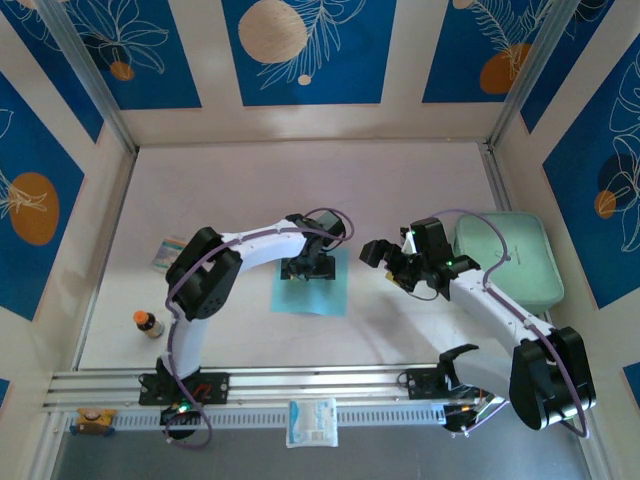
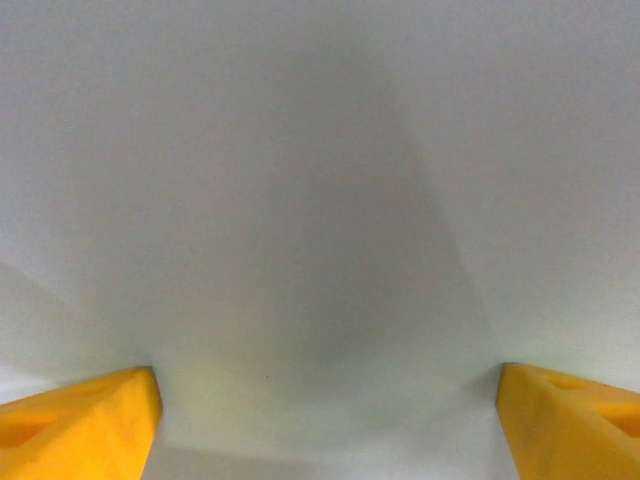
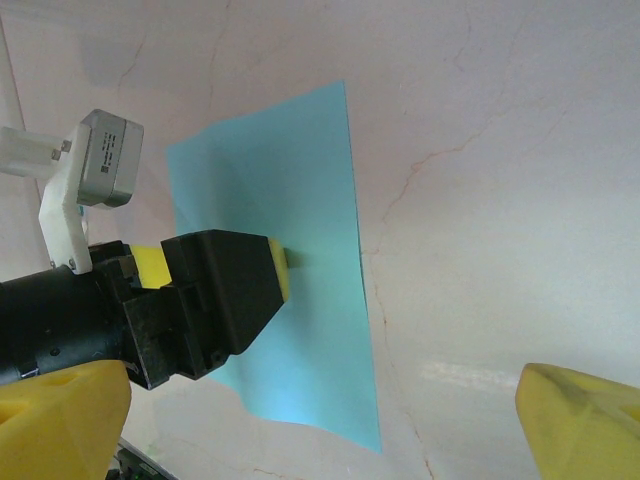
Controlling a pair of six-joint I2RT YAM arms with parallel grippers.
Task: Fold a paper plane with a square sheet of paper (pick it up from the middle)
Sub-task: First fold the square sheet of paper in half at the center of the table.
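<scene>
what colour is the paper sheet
The paper sheet is plain light blue, clearest in the right wrist view.

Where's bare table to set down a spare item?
The far half of the table, up to the back wall, is bare. Crowded mid-table: left gripper over the square sheet of paper, right gripper beside it, mint-green tray at right.

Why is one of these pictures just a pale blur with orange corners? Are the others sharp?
Left wrist view: the camera sits very close to what is likely the sheet of paper, so it looks washed-out grey with faint shadows, and the left fingers are blurred. Right wrist view: the paper is crisp, while the right fingers are out of focus. Top view: even light, sharp throughout.
</scene>
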